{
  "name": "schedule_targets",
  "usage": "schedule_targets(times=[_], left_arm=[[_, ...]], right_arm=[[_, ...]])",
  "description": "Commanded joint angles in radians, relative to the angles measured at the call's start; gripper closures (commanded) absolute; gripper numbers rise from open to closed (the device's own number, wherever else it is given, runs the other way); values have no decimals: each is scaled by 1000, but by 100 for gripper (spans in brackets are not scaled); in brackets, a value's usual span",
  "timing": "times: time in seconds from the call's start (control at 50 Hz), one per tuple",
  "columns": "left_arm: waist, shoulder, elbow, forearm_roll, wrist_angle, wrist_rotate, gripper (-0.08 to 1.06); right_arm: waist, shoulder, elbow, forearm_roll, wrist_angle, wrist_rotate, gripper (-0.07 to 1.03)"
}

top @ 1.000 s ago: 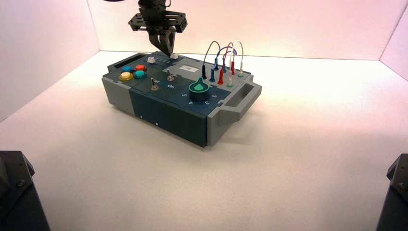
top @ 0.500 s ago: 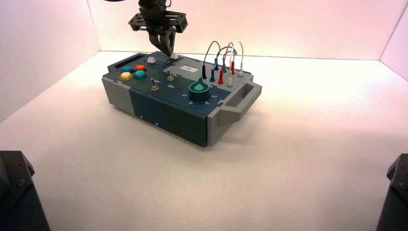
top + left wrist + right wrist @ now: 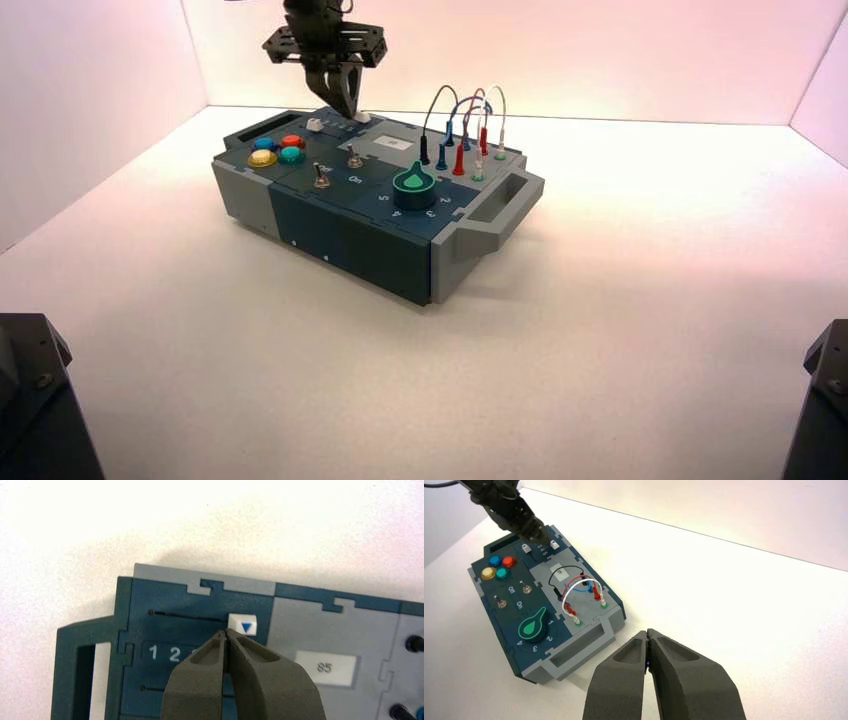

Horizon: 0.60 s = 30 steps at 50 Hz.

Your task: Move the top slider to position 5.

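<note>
The top slider's white knob (image 3: 242, 625), with a blue triangle on it, sits at the end of its dark track (image 3: 187, 615) next to the grey panel, far from digits 1 and 2. My left gripper (image 3: 226, 633) is shut and empty, its tips just beside the knob's corner, over the number row. The digit 5 is hidden behind my fingers (image 3: 260, 680). In the high view the left gripper (image 3: 347, 103) hangs over the box's far edge by the knob (image 3: 362, 117). My right gripper (image 3: 647, 633) is shut and empty, above the table to the right of the box.
The twin white knob (image 3: 315, 125) sits on the second track. A display reading 85 (image 3: 324, 667) lies beside the sliders. Coloured buttons (image 3: 278, 149), two toggle switches (image 3: 354, 159), the green dial (image 3: 413, 180) and looped wires (image 3: 465, 120) fill the box top.
My left gripper has drifted a little left above the slider. The slider knob has not moved. The right arm is still.
</note>
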Motion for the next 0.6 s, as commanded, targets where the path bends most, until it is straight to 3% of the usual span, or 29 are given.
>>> schedule_targets(times=[0.02, 0.6], left_arm=[[-9, -69, 3, -2, -5, 8, 101], [-12, -183, 92, -2, 29, 6, 101]], right_arm=[[3, 3, -17, 3, -5, 2, 99], [3, 3, -17, 5, -3, 8, 99]])
